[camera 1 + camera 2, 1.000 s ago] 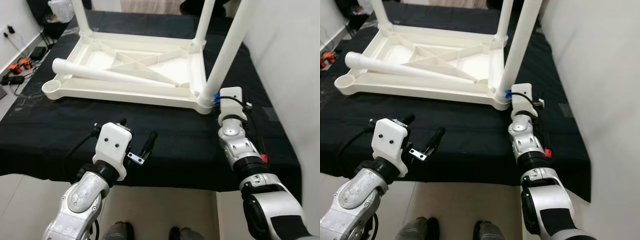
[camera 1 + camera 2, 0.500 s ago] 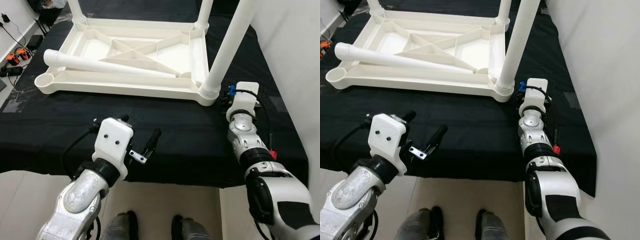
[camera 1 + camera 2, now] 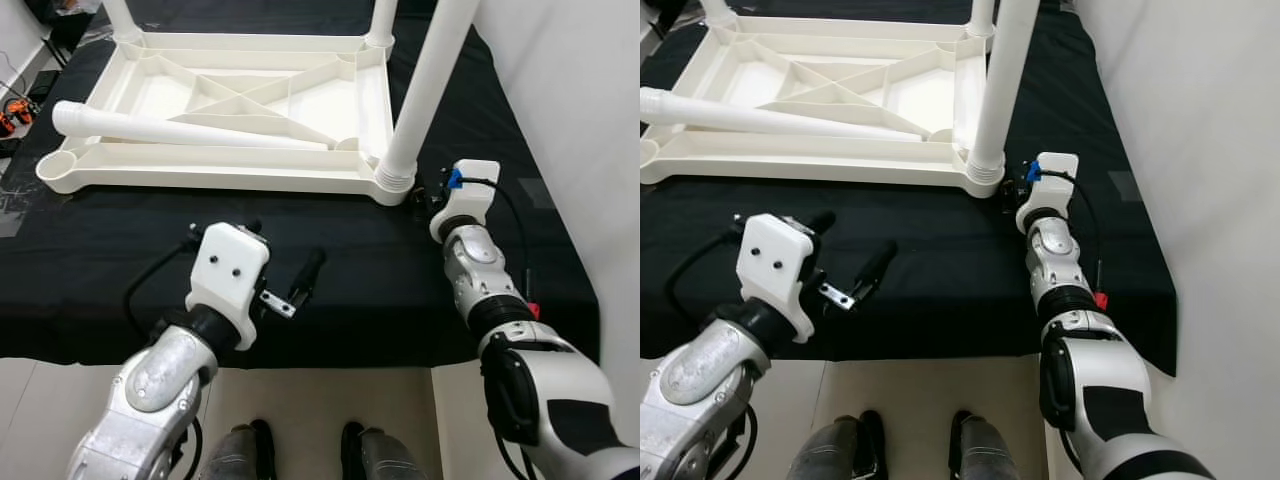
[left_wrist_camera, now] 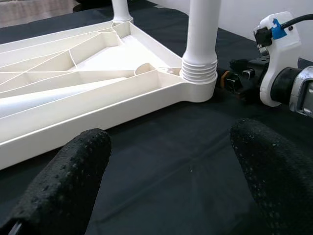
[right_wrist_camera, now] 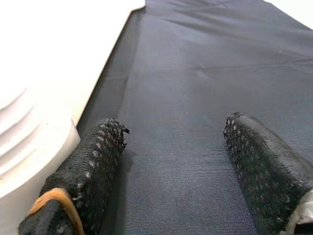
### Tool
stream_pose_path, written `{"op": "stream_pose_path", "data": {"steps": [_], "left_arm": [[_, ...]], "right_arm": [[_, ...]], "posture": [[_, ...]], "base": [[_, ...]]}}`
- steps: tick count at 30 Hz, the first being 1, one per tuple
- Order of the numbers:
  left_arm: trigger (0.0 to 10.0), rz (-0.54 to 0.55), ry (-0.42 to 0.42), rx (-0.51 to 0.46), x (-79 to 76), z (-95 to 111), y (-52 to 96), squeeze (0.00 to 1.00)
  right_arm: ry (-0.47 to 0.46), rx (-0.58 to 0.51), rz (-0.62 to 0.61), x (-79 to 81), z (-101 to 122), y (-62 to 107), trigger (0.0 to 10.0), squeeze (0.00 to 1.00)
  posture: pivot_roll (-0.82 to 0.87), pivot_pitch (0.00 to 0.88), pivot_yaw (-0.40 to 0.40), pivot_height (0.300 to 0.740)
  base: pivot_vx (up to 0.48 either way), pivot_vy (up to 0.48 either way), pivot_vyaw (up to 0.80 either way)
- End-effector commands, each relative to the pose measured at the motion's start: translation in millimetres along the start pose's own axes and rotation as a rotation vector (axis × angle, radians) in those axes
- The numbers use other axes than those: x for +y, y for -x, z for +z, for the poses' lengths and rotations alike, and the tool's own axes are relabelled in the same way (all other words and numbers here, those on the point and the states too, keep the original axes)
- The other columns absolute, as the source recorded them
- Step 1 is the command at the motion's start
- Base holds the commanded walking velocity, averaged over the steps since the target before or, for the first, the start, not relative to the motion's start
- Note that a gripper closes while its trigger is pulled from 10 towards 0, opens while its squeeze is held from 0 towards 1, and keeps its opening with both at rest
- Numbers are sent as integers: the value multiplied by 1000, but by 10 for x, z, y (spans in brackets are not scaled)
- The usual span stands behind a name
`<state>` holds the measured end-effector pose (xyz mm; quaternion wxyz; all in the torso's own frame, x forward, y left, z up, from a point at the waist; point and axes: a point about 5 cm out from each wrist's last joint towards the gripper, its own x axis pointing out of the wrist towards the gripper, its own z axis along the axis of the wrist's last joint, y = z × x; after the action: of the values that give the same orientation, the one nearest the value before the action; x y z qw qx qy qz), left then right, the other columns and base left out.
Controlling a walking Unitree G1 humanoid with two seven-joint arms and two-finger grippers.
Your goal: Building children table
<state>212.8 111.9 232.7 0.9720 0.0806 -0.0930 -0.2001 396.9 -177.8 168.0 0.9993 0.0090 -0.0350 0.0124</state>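
A white plastic table top lies upside down on a black cloth. Upright legs stand in three corners; the near-right leg is closest to me. A loose white leg lies across the underside, and the near-left socket is empty. My right gripper is open low over the cloth, one finger beside that leg's ribbed base. My left gripper hovers open over the cloth in front of the table top, holding nothing.
A white wall runs close along the right side of the cloth. The cloth's front edge drops to a pale floor where my feet stand. Small tools lie on the floor at far left.
The camera has shifted, sliding the whole scene left and up. My right wrist has turned so its gripper points at the near-right leg's base. The left gripper stays open.
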Motion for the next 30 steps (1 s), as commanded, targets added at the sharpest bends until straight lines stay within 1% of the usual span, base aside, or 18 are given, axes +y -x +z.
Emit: {"op": "stream_pose_path", "data": {"steps": [1, 2, 4, 5, 6, 8, 11, 12, 14, 15, 17, 20, 21, 22, 23, 26, 30], "left_arm": [[10000, -7, -16, 16, 32, -26, -16, 0], [10000, -8, -25, 12, 51, -23, -34, 0], [10000, -8, -30, 9, 63, -21, -45, 0], [10000, -4, -39, 6, 87, -20, -59, 0], [10000, 1, -51, 3, 118, -15, -74, 0], [10000, 12, -64, -1, 171, -6, -90, 0], [10000, 14, -66, -1, 192, -6, -98, 0], [10000, 14, -65, 0, 190, -11, -103, 0], [10000, 12, -27, 27, 133, -78, -74, 0], [10000, 12, -27, 27, 133, -78, -74, 0], [10000, 6, 2, 64, 66, -171, -15, 0], [10000, -6, 30, 130, -17, -351, 103, 0], [10000, -7, 33, 148, -38, -401, 139, 0], [10000, -7, 33, 148, -38, -401, 139, 0], [10000, -3, 37, 159, -47, -429, 163, 0], [10000, 18, 36, 156, -25, -418, 176, 0], [10000, 24, 32, 151, -11, -408, 170, 0]], "right_arm": [[-3, 103, 90, 200, -317, 113, 10000, 0], [4, 77, 106, 218, -291, 115, 10000, 0], [8, 59, 116, 229, -273, 116, 10000, 0], [-6, 39, 109, 218, -252, 120, 10000, 0], [5, 8, 105, 201, -217, 127, 10000, 0], [-11, -34, 102, 195, -163, 140, 10000, 0], [-20, -52, 110, 217, -140, 149, 10000, 0], [-15, -63, 127, 260, -128, 162, 10000, 0], [15, -82, 168, 386, -116, 207, 10000, 0], [15, -82, 168, 386, -116, 207, 10000, 0], [55, -68, 174, 450, -138, 225, 10000, 0], [115, -41, 131, 429, -159, 179, 10000, 0], [117, -22, 93, 390, -156, 144, 10000, 0], [117, -22, 93, 390, -156, 144, 10000, 0], [128, -8, 67, 362, -148, 113, 10000, 0], [117, 11, 0, 311, -73, 32, 10000, 0], [124, 21, -12, 324, -39, 0, 10000, 0]], "posture": [[166, 316, -8, 740], [155, 305, -9, 740], [155, 305, -9, 740], [151, 297, -12, 740], [147, 297, -12, 740], [147, 297, -12, 740], [138, 295, -10, 740], [134, 296, -10, 740], [131, 292, -13, 740], [131, 292, -13, 740], [131, 292, -14, 740], [127, 290, -22, 740], [130, 289, -28, 740], [130, 289, -28, 740], [131, 289, -30, 740], [136, 286, -38, 740], [136, 285, -39, 740]], "base": [[0, 0, 0], [0, 0, 0], [0, 0, 0], [0, 0, 0], [0, 0, 0], [0, 0, 0], [0, 0, 0], [0, 0, 0], [0, 0, 0], [0, 0, 0], [0, 0, 0], [0, 0, 0], [0, 0, 0], [0, 0, 0], [0, 0, 0], [0, 0, 0], [0, 0, 0]]}}
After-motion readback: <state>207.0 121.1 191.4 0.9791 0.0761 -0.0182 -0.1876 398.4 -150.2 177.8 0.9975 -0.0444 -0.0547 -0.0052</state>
